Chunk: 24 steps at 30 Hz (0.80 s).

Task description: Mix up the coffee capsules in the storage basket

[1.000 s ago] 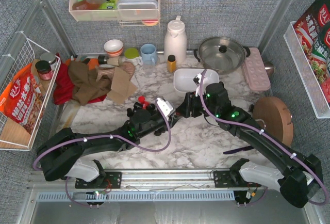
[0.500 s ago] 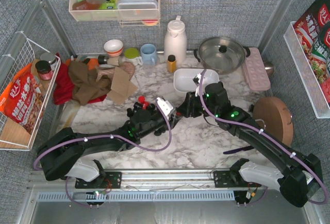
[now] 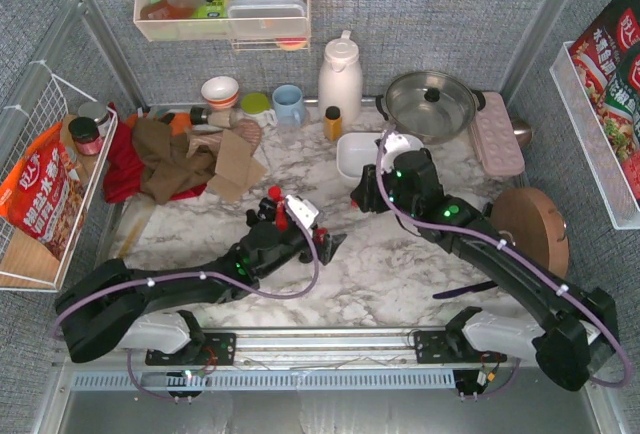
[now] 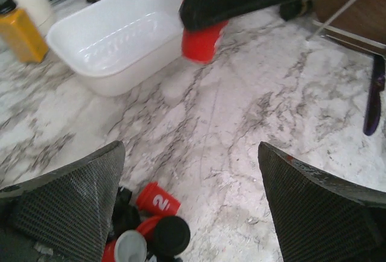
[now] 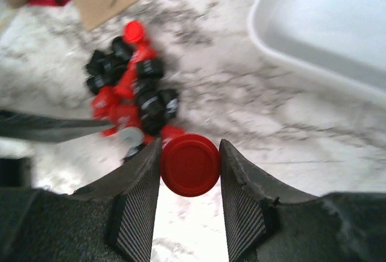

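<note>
Pinching one red capsule [image 4: 202, 41] above the counter [image 4: 241, 111], the right tool [image 5: 189, 153] needed next to carry it over the rim of the apparently empty storage basket [image 4: 108, 75], while the left tool [image 4: 190, 153] hung spread over the heaped coffee capsules [image 5: 132, 99].

Red, black capsules [image 5: 145, 102] piled; one red capsule [image 5: 190, 164] gripped; white basket [image 4: 114, 38] nearby.

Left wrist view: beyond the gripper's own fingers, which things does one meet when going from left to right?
small yellow bottle → storage basket → red capsule → dark purple strip
</note>
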Each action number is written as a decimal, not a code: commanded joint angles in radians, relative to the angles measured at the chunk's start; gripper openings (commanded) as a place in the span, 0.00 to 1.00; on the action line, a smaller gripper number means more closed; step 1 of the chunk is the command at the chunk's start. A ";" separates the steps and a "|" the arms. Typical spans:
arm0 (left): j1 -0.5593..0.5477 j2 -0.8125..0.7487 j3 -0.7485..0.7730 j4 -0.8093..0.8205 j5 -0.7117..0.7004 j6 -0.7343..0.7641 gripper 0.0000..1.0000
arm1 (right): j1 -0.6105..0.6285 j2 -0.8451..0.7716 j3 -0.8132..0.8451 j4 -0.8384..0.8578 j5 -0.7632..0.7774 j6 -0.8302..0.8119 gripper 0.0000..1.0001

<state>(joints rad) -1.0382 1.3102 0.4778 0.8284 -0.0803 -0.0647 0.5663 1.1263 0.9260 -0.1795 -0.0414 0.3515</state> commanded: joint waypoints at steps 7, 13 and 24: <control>-0.001 -0.084 0.035 -0.420 -0.439 -0.286 1.00 | -0.115 0.276 0.110 0.181 0.339 -0.193 0.40; 0.000 -0.081 0.051 -0.559 -0.497 -0.415 1.00 | -0.181 0.482 0.172 0.327 0.362 -0.216 0.43; -0.001 0.080 0.193 -0.743 -0.558 -0.566 0.95 | -0.207 0.581 0.239 0.285 0.345 -0.249 0.81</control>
<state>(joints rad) -1.0382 1.3388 0.6228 0.1883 -0.5858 -0.5480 0.3576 1.7290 1.1713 0.1043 0.3069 0.1215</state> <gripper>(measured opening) 0.967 0.807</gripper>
